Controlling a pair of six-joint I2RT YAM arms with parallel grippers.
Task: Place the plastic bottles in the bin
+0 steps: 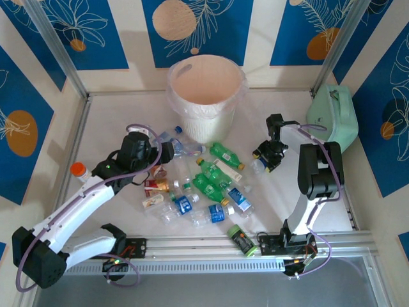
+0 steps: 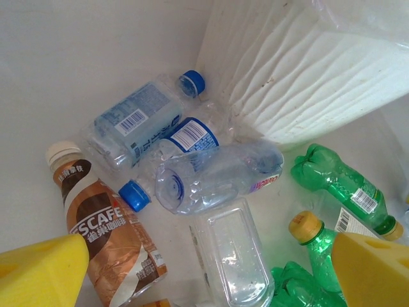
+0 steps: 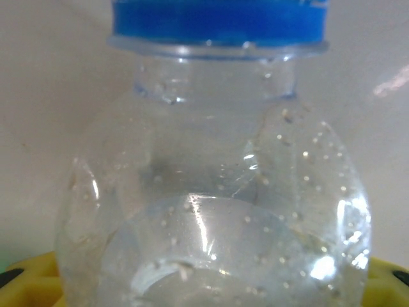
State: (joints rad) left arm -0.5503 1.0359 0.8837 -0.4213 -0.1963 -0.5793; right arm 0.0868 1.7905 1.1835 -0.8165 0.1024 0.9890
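On the right of the worktop (image 1: pixel 115 128), a clear blue-capped bottle (image 3: pixel 211 211) sits between the right fingers (image 3: pixel 25 276) (clamped or not, I cannot tell). The left fingers (image 2: pixel 38 268) gape wide above the bottle heap (image 1: pixel 198 188) beside the bin (image 1: pixel 208 118).

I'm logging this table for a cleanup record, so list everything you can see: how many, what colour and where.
bin: one, whitish-pink with a clear liner, far middle of the table
plastic bottles: about a dozen, clear with blue, green, some red or cream, piled in front of the bin
orange-capped bottle: one, pale, alone at the left beside the left arm
dark cylinder: one, green cap, near edge by the right arm's base
case: one, mint green, far right
table: one, whitish
left gripper: yellow pads, open, over the pile's left side
right gripper: yellow pads, around a clear blue-capped bottle right of the pile; grip uncertain
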